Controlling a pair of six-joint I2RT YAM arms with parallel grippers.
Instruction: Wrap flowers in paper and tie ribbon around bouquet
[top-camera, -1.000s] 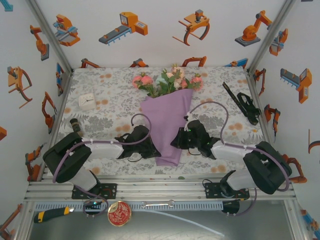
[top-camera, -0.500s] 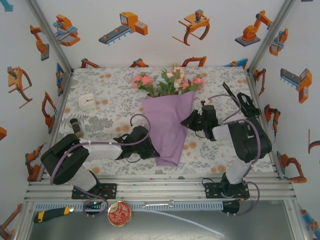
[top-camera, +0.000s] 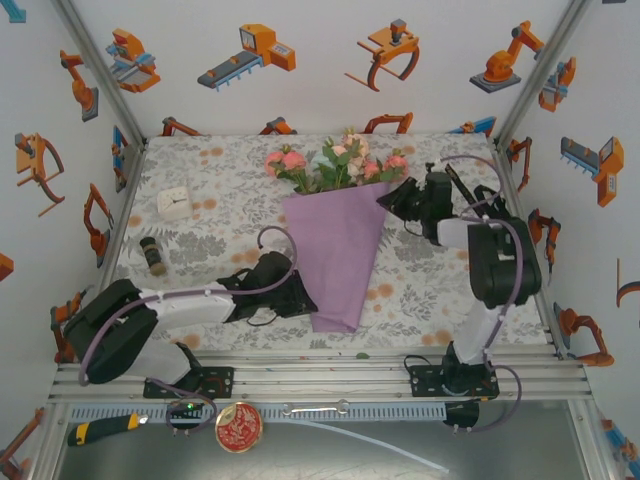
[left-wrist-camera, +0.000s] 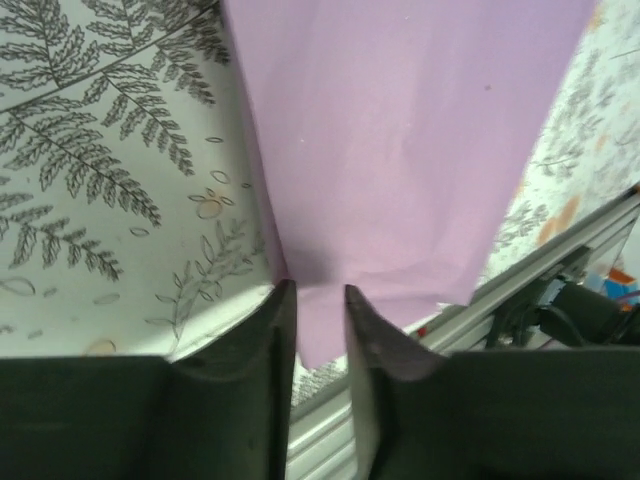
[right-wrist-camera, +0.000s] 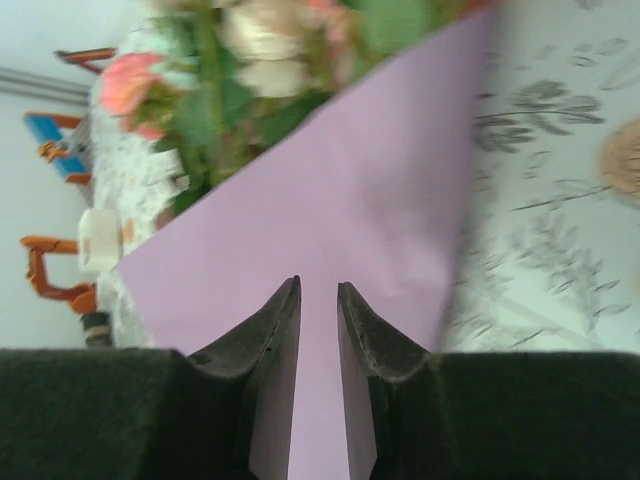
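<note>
The bouquet (top-camera: 335, 255) lies flat in the middle of the worktop (top-camera: 220, 175). Its wide end points to the far side and its thin end points to the near edge. The flowers (top-camera: 338, 165) are pink and cream with green leaves, and they stick out of the wide end. The paper (left-wrist-camera: 400, 130) is wrapped round them like a cone, with its purple side out.

The left gripper (left-wrist-camera: 320, 292) is low down by the thin end of the cone, at its left edge. Its two fingers stand a little apart. The tip of the paper shows in the gap between them, but the fingers do not look to squeeze it.

The right gripper (right-wrist-camera: 318, 285) is up by the wide end. It is just beside the top right corner of the paper and near the flowers. Its fingers are a little apart too, with a thin gap. Purple paper shows through the gap, lying under the fingers, and nothing is pinched in them.

A small white square thing (top-camera: 175, 203) sits on the far left part of the worktop, well apart from the bouquet. A little dark roll (top-camera: 152, 253) lies nearer, close to the left edge.
</note>
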